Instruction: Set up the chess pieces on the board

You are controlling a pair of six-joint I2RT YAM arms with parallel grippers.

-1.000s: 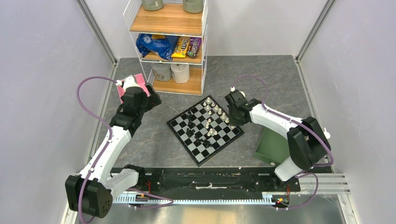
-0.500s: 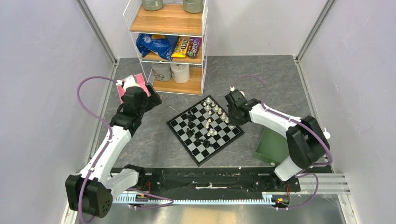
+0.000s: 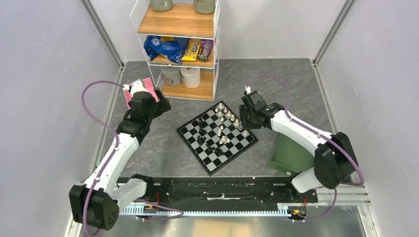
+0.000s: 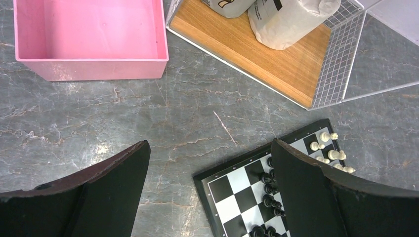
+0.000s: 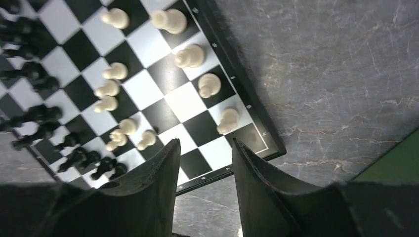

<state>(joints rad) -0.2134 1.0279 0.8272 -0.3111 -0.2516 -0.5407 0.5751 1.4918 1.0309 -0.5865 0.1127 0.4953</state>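
Overhead, right pincer (image 5: 205,148) hovers over board (image 5: 232,74) edge; jaws parted, empty.

The left gripper (image 4: 210,148) hangs with fingers (image 4: 113,187) spread wide above a grey table (image 4: 99,113). A corner of the board (image 4: 232,197) lies between them, carrying black pieces (image 4: 269,190) and cream pieces (image 4: 328,148). Beyond stand a pink box (image 4: 89,69) and a wooden shelf (image 4: 257,54) holding rolls (image 4: 291,19).

Board (image 3: 217,137) flat, turned diamond-wise — black, cream chess pieces (image 3: 223,129) scattered upright
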